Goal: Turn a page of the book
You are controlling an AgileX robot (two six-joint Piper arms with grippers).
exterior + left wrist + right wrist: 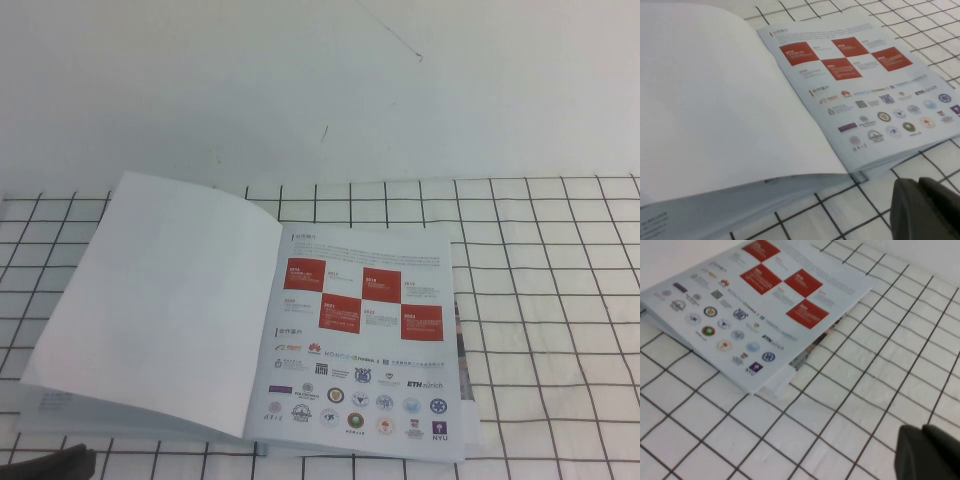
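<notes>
Open book (300,330) on gridded cloth (560,330)

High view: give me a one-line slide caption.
Book lies open on the grid-marked table, blank white page turned left, logo page showing; left claw at near-left edge, right claw out of view.

White grid-lined table (560,300); open book (360,340) lying flat on it.

The open book (300,330) fills the middle of the gridded mat (560,300), leaving bare mat to its right and behind it, while the left gripper (922,210) sits near its front edge and the closed right gripper (927,452) hangs over the mat to its right.
</notes>
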